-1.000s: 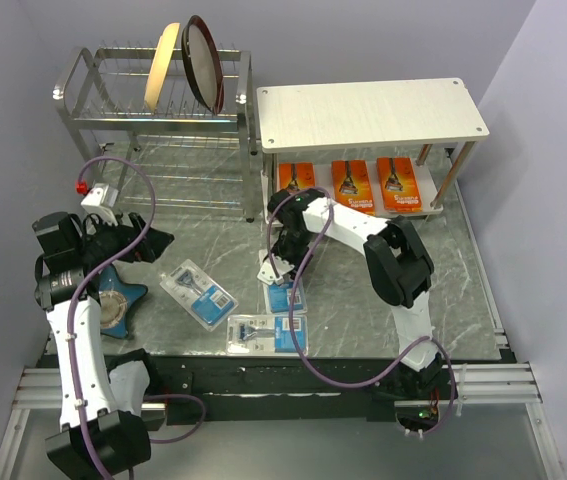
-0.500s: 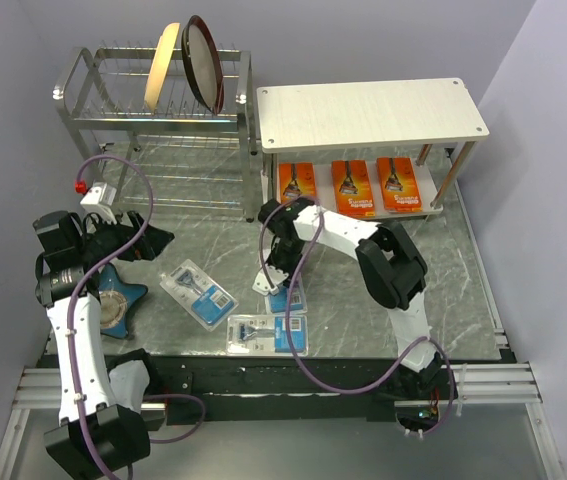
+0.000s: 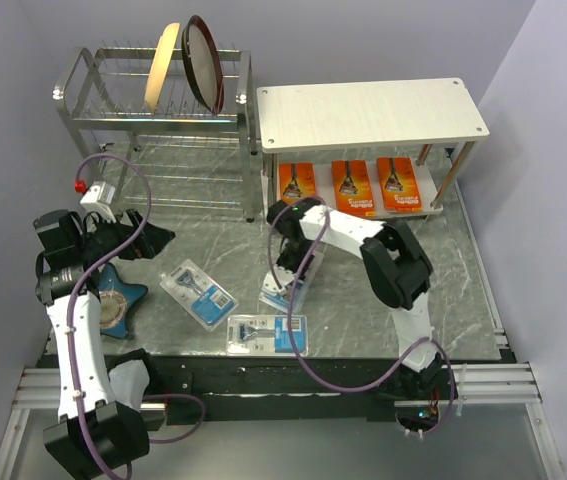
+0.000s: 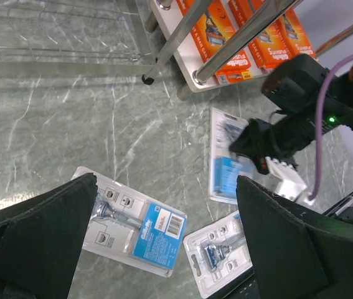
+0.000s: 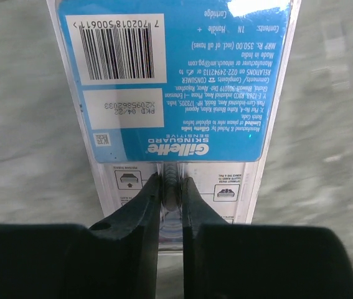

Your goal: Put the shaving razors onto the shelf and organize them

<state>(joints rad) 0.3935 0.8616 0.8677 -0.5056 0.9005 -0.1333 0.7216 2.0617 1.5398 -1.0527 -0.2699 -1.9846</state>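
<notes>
Three orange shaving razors (image 3: 353,186) lie in a row on the lower board of the white shelf (image 3: 373,115). Three blue-and-clear razor packs are on the marble table. My right gripper (image 5: 172,187) is shut on the rightmost pack (image 5: 170,81), its fingers pinching the clear ridge over the handle, barcode side facing up. From above, that pack (image 3: 285,290) sits below the right gripper (image 3: 288,272). Two more packs lie loose (image 3: 198,294) (image 3: 266,333). At the far left my left gripper (image 3: 153,240) hangs open and empty, looking down on those packs (image 4: 132,224) (image 4: 223,252).
A chrome dish rack (image 3: 153,110) with two plates stands at the back left, beside the shelf. A blue star-shaped object (image 3: 113,300) lies under the left arm. The table's front edge runs just below the nearest pack.
The right gripper's fingers have closed onto the blue pack, and its wrist has shifted slightly right over it. The left arm has not moved.
</notes>
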